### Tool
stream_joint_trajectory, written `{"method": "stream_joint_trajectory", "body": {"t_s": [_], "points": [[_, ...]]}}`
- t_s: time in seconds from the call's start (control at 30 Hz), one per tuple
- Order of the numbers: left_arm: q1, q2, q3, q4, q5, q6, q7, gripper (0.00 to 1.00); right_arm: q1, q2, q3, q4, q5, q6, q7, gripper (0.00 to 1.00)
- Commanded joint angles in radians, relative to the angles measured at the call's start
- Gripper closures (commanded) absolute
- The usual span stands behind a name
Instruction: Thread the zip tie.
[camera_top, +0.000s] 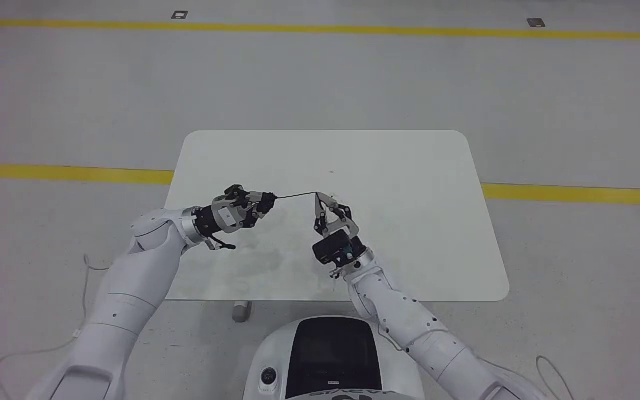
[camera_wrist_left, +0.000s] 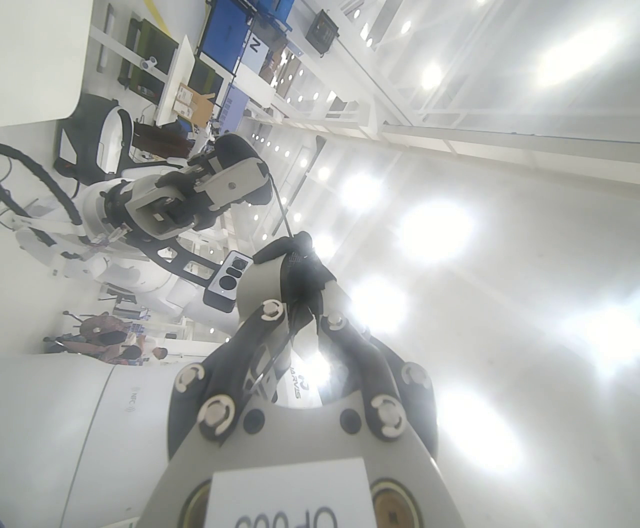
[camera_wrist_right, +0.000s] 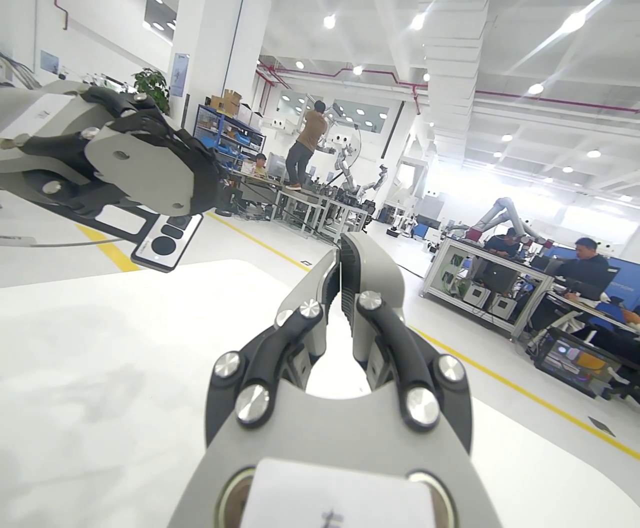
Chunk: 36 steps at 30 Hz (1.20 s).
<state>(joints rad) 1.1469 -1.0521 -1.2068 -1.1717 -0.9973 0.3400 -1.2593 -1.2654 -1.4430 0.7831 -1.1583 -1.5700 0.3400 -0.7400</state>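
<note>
Both jaws closed tight on the zip tie (camera_top: 295, 195): left gripper (camera_top: 264, 203) pinches its 9 o'clock end, right gripper (camera_top: 321, 203) its 3 o'clock end, strap spanning over the table (camera_top: 430, 180), 9 o'clock of centre.

Left gripper (camera_top: 268, 201) and right gripper (camera_top: 321, 202) both closed, tips near
</note>
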Motion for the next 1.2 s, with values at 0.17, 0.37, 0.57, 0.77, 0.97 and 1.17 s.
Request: {"method": "stream_joint_trajectory", "body": {"t_s": [0.17,0.37,0.57,0.77,0.97,1.17], "points": [[0.000,0.000,0.000,0.000,0.000,0.000,0.000,1.00,-0.006,0.001,0.012,0.002,0.000,0.000,-0.004,1.00],[0.000,0.000,0.000,0.000,0.000,0.000,0.000,1.00,-0.032,0.010,0.042,-0.015,0.000,0.000,0.003,0.05],[0.000,0.000,0.000,0.000,0.000,0.000,0.000,1.00,-0.033,0.011,0.041,-0.016,0.000,0.000,0.005,0.00],[0.001,0.000,0.000,-0.001,0.000,-0.002,0.006,1.00,-0.034,0.012,0.042,-0.018,0.003,-0.003,0.008,0.00],[0.026,0.015,-0.047,-0.046,-0.001,-0.011,0.031,1.00,-0.083,0.037,0.132,-0.088,0.061,-0.138,0.032,0.00],[0.066,0.033,-0.097,-0.116,0.010,-0.016,0.047,1.00,-0.139,0.066,0.209,-0.196,0.077,-0.288,0.081,0.00]]}}
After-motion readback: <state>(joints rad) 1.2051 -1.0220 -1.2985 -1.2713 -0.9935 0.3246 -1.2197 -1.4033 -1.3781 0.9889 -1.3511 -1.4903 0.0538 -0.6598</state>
